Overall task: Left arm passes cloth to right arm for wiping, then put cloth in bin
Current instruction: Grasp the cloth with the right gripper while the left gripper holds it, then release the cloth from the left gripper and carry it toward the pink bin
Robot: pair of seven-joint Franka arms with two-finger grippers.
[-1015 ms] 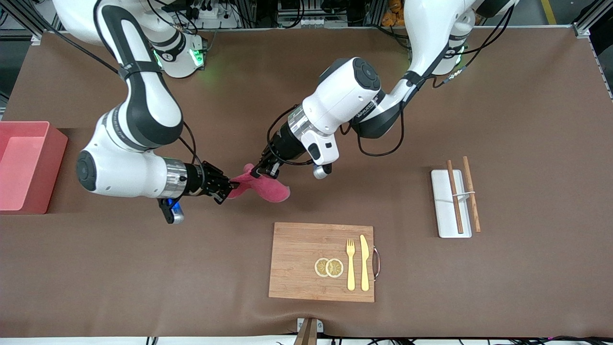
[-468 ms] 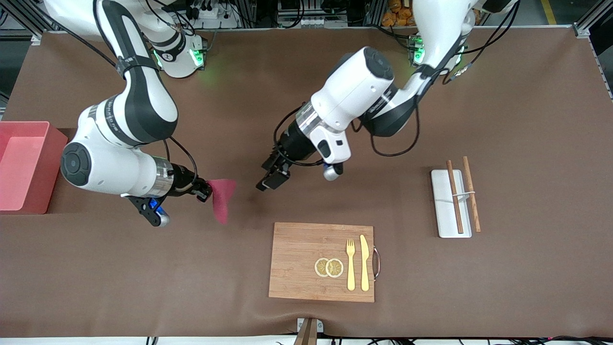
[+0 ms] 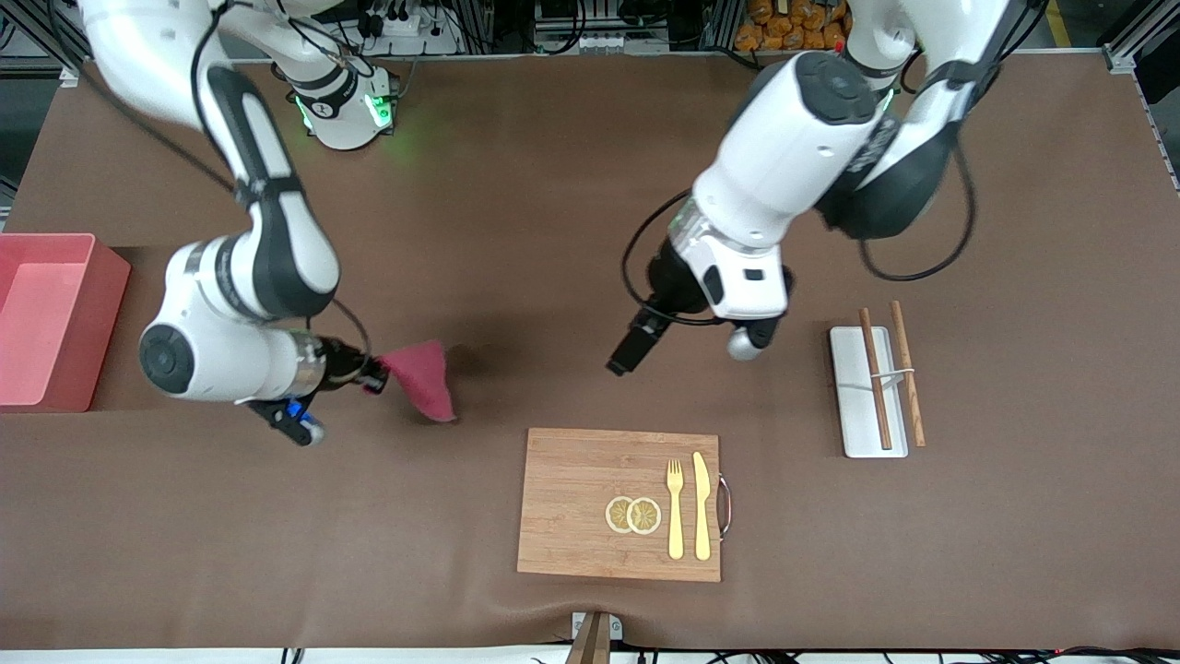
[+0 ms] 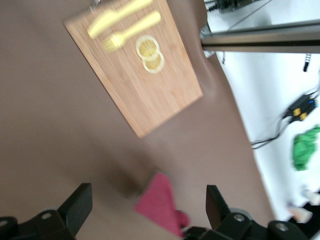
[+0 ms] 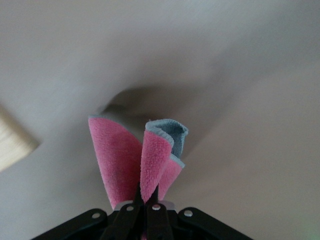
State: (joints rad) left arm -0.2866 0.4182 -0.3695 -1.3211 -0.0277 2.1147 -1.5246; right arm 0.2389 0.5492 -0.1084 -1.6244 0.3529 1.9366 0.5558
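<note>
The crimson-pink cloth hangs from my right gripper over the bare table, between the bin and the wooden board. In the right wrist view the right gripper is shut on a folded corner of the cloth, whose edge shows grey-blue. My left gripper is open and holds nothing, over the table behind the board. From the left wrist view its fingers stand wide apart, with the cloth farther off. The pink bin stands at the right arm's end of the table.
A wooden board carries two lemon slices, a fork and a knife, nearer the front camera. A white tray with chopsticks lies toward the left arm's end.
The left gripper opened, let go of the cloth and pulled away toward its own end of the table. The right gripper kept the cloth, which now hangs from it alone.
</note>
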